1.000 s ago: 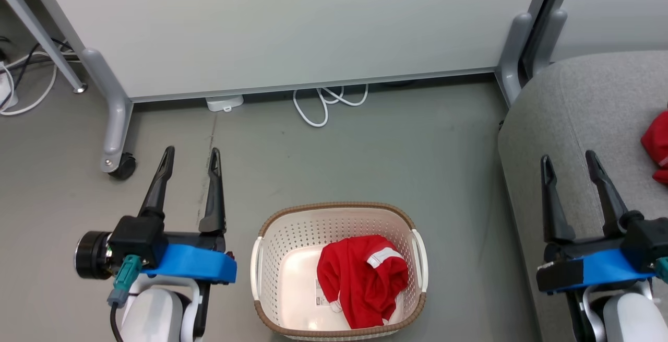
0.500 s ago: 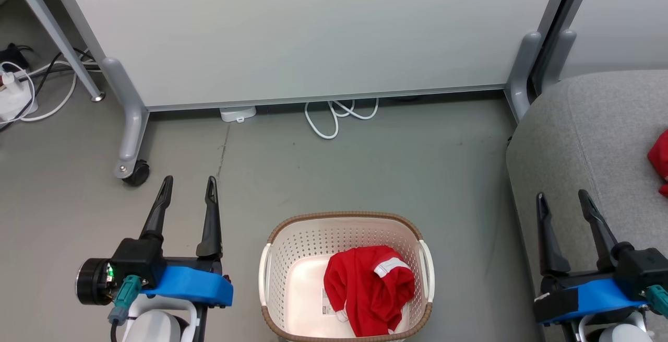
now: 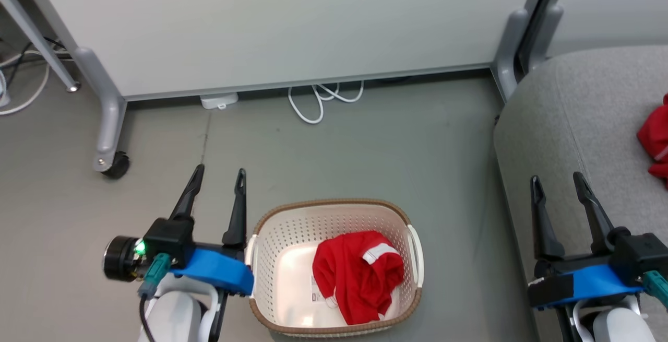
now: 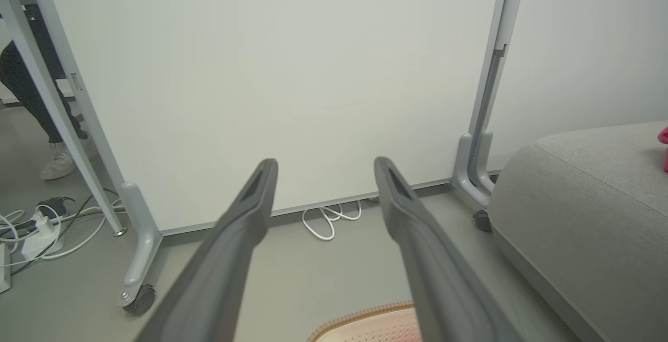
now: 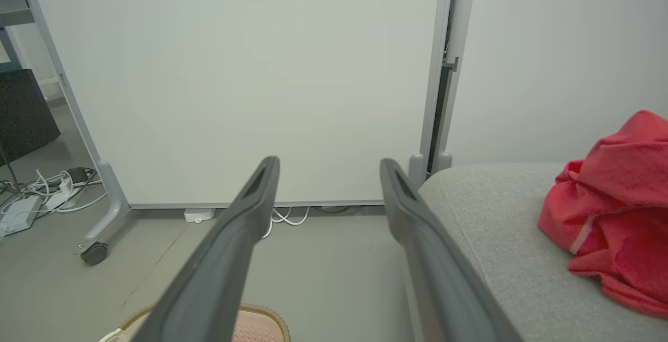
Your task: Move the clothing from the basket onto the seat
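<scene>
Grey seat [image 3: 574, 122] at right, with one red garment [image 3: 656, 141] already lying on it, at the view's right edge. The basket [image 3: 334, 207] sits on the floor [image 3: 365, 149], near the seat's left side but apart from it. A second red garment [image 3: 357, 279] is bunched in the basket's right half, its white trim band [image 3: 380, 254] on top, partly covering the paper label [image 3: 315, 290].

Handling, as a judgement: the fabric is soft, light and limp, with nothing to break. It will sag and trail when lifted and could catch on the rim. Best hold is the high fold of the heap beside the trim band. Pinch deep so the cloth doesn't slide out, then lift well clear of the rim.

The left tool [image 3: 219, 169] is spread wide and empty, just beside the basket's left handle, fingers pointing out over the floor. The right tool [image 3: 555, 176] is also spread wide and empty, over the seat's left edge.

Versus the earlier frame, the whole head view has shifted, which is camera motion. Beyond that, the left tool is closer to the basket. Earlier a strip of floor showed between its blue wrist cover and the handle; now the cover overlaps the rim. The garment in the basket lies the same, the right tool keeps its place by the seat, and both tools are as wide as before.
</scene>
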`<state>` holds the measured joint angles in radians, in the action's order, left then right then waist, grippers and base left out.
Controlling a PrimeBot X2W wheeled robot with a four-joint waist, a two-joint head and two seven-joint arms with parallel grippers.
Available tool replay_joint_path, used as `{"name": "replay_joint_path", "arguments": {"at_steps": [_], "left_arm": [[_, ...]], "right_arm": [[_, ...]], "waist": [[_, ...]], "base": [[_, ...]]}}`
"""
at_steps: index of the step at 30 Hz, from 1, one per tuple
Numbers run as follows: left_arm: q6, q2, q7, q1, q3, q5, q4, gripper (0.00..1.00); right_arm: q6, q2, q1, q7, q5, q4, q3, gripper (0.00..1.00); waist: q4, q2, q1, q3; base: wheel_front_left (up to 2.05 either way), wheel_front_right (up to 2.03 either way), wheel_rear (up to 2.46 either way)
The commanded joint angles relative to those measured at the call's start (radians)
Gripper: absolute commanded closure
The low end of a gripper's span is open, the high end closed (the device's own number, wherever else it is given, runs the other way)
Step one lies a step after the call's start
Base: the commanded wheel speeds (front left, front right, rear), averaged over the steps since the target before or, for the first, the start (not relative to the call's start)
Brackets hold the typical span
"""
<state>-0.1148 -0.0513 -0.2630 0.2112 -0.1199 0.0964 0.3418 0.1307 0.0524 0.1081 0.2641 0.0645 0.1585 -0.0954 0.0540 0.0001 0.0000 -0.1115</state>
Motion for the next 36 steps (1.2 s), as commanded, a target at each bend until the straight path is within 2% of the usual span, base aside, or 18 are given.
{"name": "replay_joint_path", "arguments": {"at_steps": [1,4,10,15,25,29,36], "left_arm": [[-0.007,0.001,-0.003,0.047,-0.023,-0.002,0.029,0.0],[-0.01,0.001,-0.003,0.091,-0.045,-0.003,0.056,0.0],[-0.017,-0.012,-0.003,0.226,-0.124,-0.018,0.149,0.0],[-0.015,-0.044,-0.003,0.341,-0.235,0.008,0.263,0.0],[-0.016,-0.109,0.015,0.576,-0.492,0.173,0.591,0.0],[-0.016,-0.123,0.067,0.64,-0.559,0.238,0.687,0.0],[-0.016,-0.141,0.146,0.726,-0.632,0.346,0.769,0.0]], "right_arm": [[0.0,-0.002,0.025,0.001,0.002,-0.009,0.002,0.0],[0.0,-0.002,0.047,0.001,0.002,-0.016,0.008,0.0],[0.0,-0.002,0.146,0.001,0.006,-0.031,0.017,0.0],[0.0,-0.003,0.234,0.001,0.022,-0.049,0.028,0.0],[0.0,-0.003,0.362,0.001,0.061,-0.083,0.065,0.0],[0.0,-0.003,0.391,0.001,0.065,-0.093,0.073,0.0],[0.0,-0.003,0.43,0.001,0.069,-0.113,0.079,0.0]], "waist": [[-0.038,-0.0001,0.0,-0.043],[-0.062,-0.0001,0.0,-0.078],[-0.145,-0.0001,0.0,-0.225],[-0.202,-0.0001,0.0,-0.344],[-0.287,-0.0001,0.0,-0.566],[-0.304,-0.0001,0.0,-0.631],[-0.318,-0.0001,0.0,-0.726]], "base": [[0.0,0.0,0.0],[0.0,0.0,0.0],[0.0,0.0,0.0],[0.0,0.0,0.0],[0.0,0.0,0.0],[0.0,0.0,0.0],[0.0,0.0,0.0]]}}
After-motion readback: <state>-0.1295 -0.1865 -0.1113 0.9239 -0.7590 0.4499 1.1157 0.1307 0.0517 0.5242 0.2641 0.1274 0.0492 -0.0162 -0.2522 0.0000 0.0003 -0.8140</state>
